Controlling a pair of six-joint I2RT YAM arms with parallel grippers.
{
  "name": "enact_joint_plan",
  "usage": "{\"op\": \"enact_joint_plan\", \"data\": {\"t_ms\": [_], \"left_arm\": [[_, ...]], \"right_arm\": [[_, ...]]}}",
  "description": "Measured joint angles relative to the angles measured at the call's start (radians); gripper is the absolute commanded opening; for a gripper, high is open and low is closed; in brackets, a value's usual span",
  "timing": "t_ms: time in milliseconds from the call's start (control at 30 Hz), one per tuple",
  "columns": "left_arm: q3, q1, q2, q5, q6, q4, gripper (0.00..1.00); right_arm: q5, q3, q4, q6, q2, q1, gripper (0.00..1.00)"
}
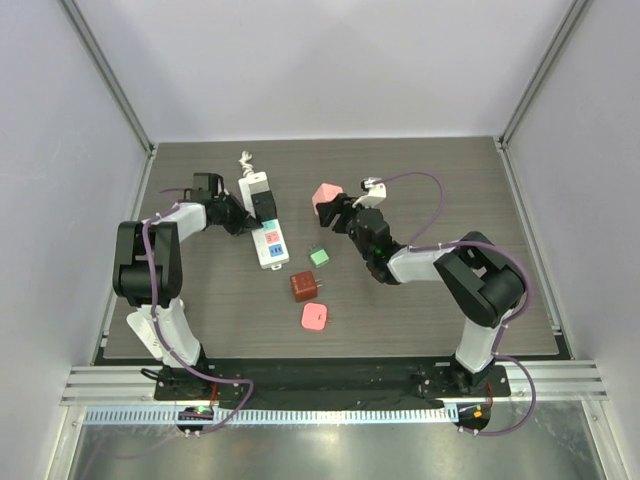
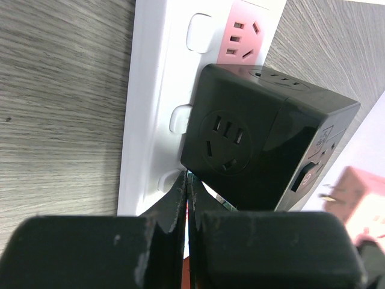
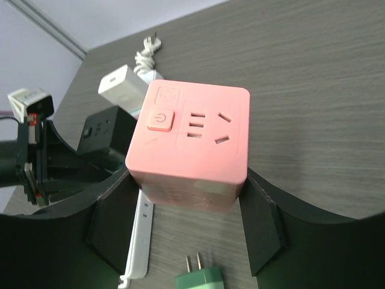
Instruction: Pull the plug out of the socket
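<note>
Top external view gives the count: one socket (image 1: pixel 271 250), two grippers, and five adapters in all.

- One black cube (image 1: pixel 264 205) is seated on the socket.
- One pink cube (image 1: pixel 324 195) is up in the right gripper (image 1: pixel 335 207).
- Three lie loose on the table (image 1: pixel 440 300) near the strip's near end: a small green plug (image 1: pixel 319 256), a dark red cube (image 1: pixel 304 287) and a coral-pink cube (image 1: pixel 315 317).

The socket lies left of the table's centre and runs away from the arms at a slight slant. It is a long, narrow white strip. One short white cord (image 1: pixel 245 160) is coiled at its far end. Pink and blue-green outlets show on the stretch nearer the arms. The left wrist view shows a pink outlet (image 2: pixel 243 33) just beyond the black cube, which covers the slot it sits in. A white block stands at the far end of the strip. I cannot tell whether it is an adapter or part of the strip.

The left gripper (image 2: pixel 186 180) has its fingers pressed together with nothing between them. Its tips are at the strip's edge, just beside the black cube's base. The right gripper's fingers (image 3: pixel 260 220) clamp the pink cube on two opposite sides, and the cube is held clear of the strip. The cube's top face shows a power button and one outlet.
</note>
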Motion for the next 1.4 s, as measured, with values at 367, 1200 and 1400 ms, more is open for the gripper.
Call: {"op": "enact_joint_plan", "data": {"t_ms": [367,1200,1400], "left_arm": [[0.000,0.000,0.000,0.001,-0.003,0.000,0.00],[0.000,0.000,0.000,0.001,-0.004,0.000,0.00],[0.000,0.000,0.000,0.002,-0.004,0.001,0.00]], "right_arm": [[0.009,-0.027,-0.021,0.150,0.042,0.024,0.01],[-0.024,0.021,0.042,0.323,0.216,0.032,0.71],[-0.019,0.047,-0.015,0.311,0.215,0.033,0.77]]}}
